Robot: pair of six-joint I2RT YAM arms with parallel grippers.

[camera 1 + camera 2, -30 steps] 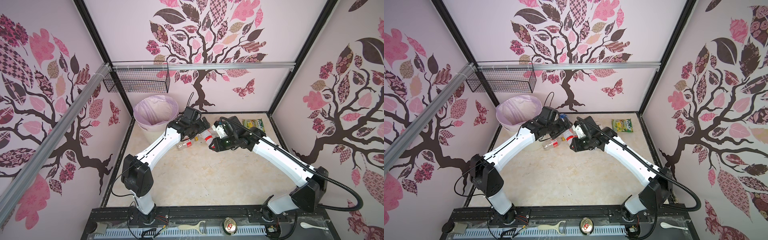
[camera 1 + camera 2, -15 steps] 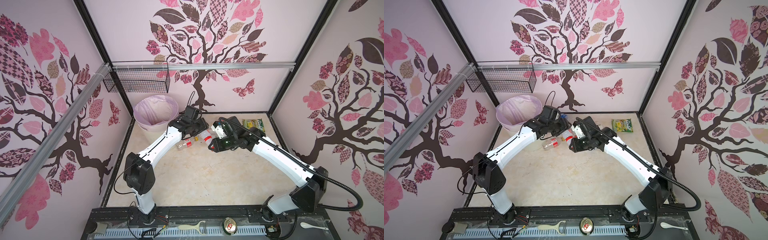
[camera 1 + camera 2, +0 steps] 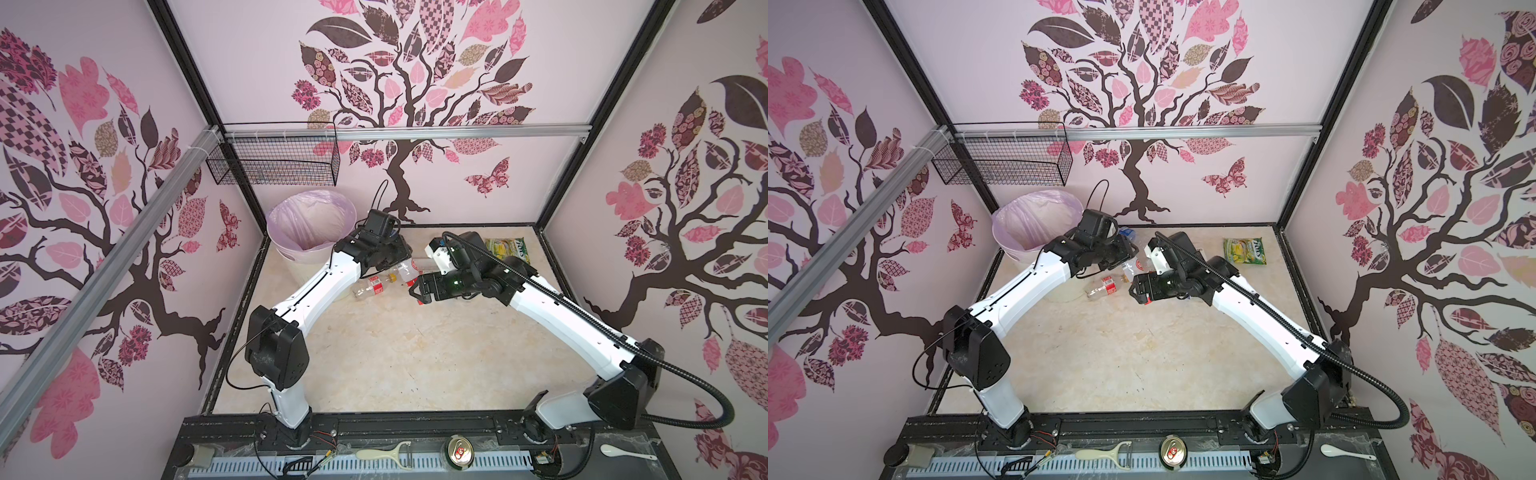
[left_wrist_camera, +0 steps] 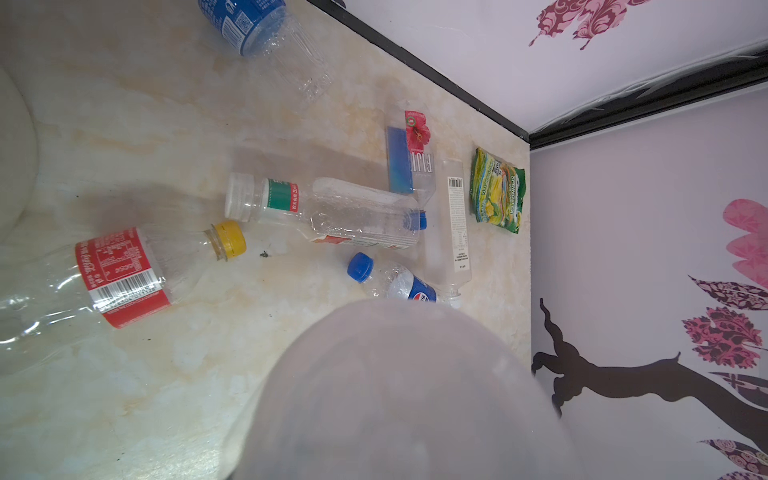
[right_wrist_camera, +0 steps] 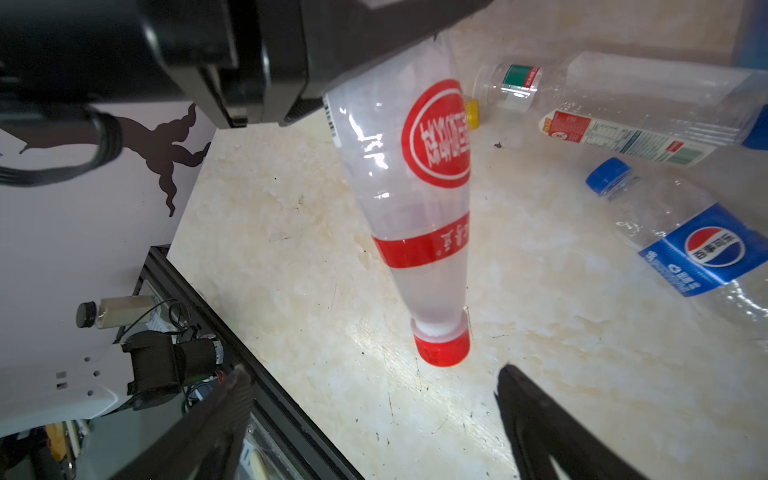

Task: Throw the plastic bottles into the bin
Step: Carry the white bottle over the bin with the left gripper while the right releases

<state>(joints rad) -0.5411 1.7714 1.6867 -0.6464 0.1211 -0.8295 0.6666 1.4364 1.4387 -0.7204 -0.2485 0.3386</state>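
Overhead, in both top views, the left claw (image 3: 397, 266) is near the bin (image 3: 291, 254), to its right, clamped on a red-label bottle (image 3: 411, 272). The right claw (image 3: 417, 291) is just beside that bottle's lower end, jaws spread and holding nothing. The bin stands in the far left corner of the table (image 3: 395, 353), lined with a lilac bag (image 3: 309, 216). A Coke bottle (image 3: 1105, 286) lies beside the left arm. A packet (image 3: 1244, 251) lies near the far right corner.

From the left wrist, the red-label bottle (image 4: 399, 395) shows only as a blurred milky mass close to the lens, and the claw's fingers are hidden. Beyond it the Coke bottle (image 4: 104, 278), a Pepsi bottle (image 4: 401, 284), a green-band bottle (image 4: 320, 212) and a Fiji bottle (image 4: 409, 162) lie loose on the table, all outside the bin.

From the right wrist, the red-label bottle (image 5: 419, 199) hangs cap down from the left claw's black body. The right claw's (image 5: 374, 370) fingers (image 5: 536, 415) stand wide apart, clear of the cap.
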